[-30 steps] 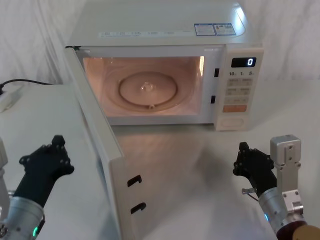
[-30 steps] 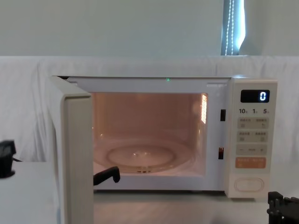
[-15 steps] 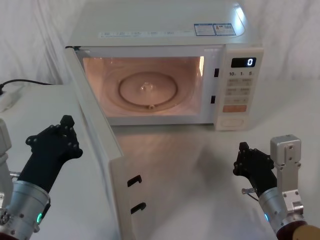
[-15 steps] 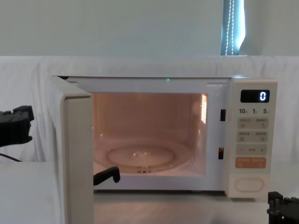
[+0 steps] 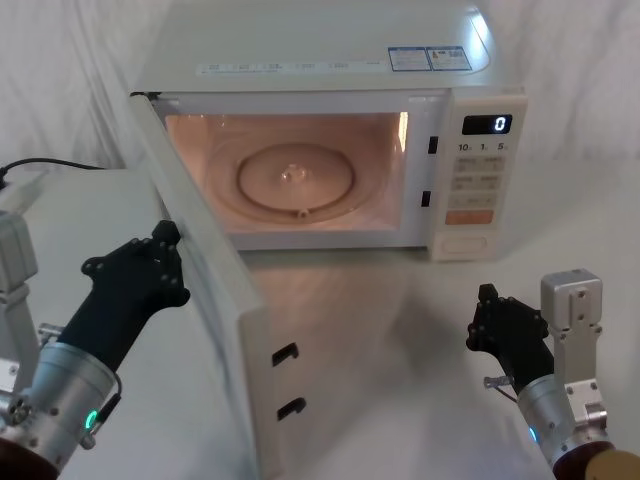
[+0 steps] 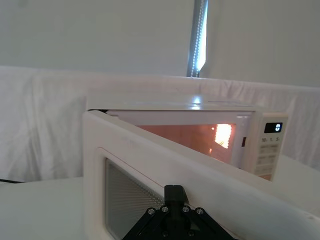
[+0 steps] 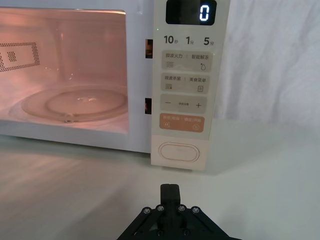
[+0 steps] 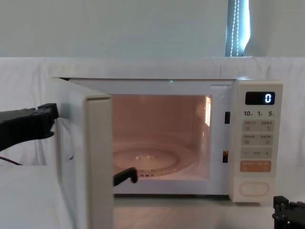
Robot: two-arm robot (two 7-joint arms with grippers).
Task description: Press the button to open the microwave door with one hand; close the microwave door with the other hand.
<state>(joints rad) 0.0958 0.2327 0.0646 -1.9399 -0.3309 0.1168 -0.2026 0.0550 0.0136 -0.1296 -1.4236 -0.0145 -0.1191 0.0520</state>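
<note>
The microwave door (image 5: 225, 310) stands swung out to the left, and its lit cavity is open to view. My left gripper (image 5: 165, 255) is shut, with its tip against the door's outer face; the chest view shows the left gripper (image 8: 47, 119) touching the door (image 8: 97, 162) from the left. In the left wrist view the door's window (image 6: 130, 200) lies just ahead of the left gripper (image 6: 173, 192). The button (image 5: 462, 243) sits at the bottom of the control panel. My right gripper (image 5: 495, 320) hangs shut low at the right, well short of the button (image 7: 179, 151).
A glass turntable (image 5: 295, 180) lies inside the cavity. The display (image 5: 487, 124) reads 0. A black cable and a white power strip (image 5: 20, 195) rest on the white-covered table at the far left. Open tabletop stretches in front of the microwave between both arms.
My left gripper has moved forward and to the right onto the door's outer face. The door has swung a little towards the cavity. The right arm has stayed put.
</note>
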